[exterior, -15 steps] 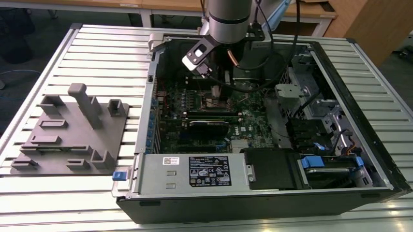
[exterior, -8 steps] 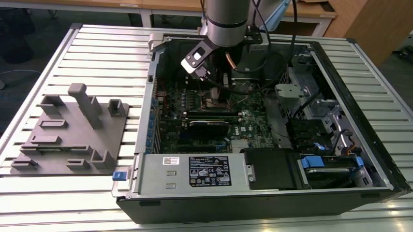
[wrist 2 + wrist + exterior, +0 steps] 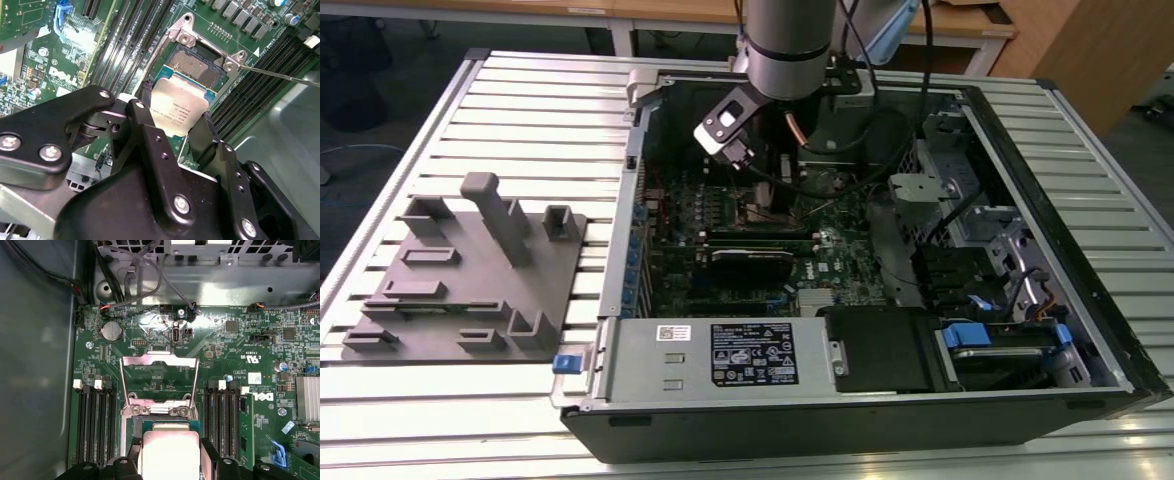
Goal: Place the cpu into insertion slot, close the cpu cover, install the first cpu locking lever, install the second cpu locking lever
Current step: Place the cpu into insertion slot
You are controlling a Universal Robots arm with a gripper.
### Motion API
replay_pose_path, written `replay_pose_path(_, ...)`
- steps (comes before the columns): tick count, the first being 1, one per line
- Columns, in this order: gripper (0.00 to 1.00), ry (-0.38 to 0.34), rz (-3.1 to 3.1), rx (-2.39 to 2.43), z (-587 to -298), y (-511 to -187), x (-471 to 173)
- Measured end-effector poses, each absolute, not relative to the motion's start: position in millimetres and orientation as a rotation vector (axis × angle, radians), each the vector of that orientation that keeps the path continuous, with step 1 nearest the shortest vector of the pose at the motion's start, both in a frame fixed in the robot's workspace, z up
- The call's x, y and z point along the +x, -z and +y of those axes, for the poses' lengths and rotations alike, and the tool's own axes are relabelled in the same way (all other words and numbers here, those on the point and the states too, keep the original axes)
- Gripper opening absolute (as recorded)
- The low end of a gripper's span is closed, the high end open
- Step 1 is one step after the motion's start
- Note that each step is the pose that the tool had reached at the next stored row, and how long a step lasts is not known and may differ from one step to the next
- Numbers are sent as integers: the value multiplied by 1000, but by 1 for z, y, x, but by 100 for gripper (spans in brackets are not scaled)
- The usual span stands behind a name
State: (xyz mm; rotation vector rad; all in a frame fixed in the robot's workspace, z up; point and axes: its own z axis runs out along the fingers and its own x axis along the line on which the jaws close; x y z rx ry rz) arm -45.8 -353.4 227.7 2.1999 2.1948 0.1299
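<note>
The cpu (image 3: 181,106), a flat square chip with a silver-grey top, sits between my gripper's (image 3: 177,114) two black fingers (image 3: 207,129), which are shut on its opposite edges. It hangs just over the insertion slot (image 3: 197,67), whose dark pin field shows beyond the chip's far edge in the second wrist view. In the first wrist view the cpu (image 3: 170,452) is over the slot's far half and the cpu cover (image 3: 159,359) stands raised open behind it. A thin locking lever (image 3: 280,75) sticks out sideways from the socket. In the exterior view my gripper (image 3: 767,185) is low inside the computer case, over the motherboard.
Black memory slots (image 3: 95,425) flank the socket on both sides. The open case (image 3: 1067,250) walls in the board, with cables and drive bays on the exterior view's right and a labelled power supply (image 3: 747,352) in front. A grey fixture plate (image 3: 467,280) lies on the slatted table.
</note>
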Motion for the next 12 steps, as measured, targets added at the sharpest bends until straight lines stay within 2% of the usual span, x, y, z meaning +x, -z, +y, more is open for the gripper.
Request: replay_pose_path(12,54,-130,2195,2200,-347,-221,-48)
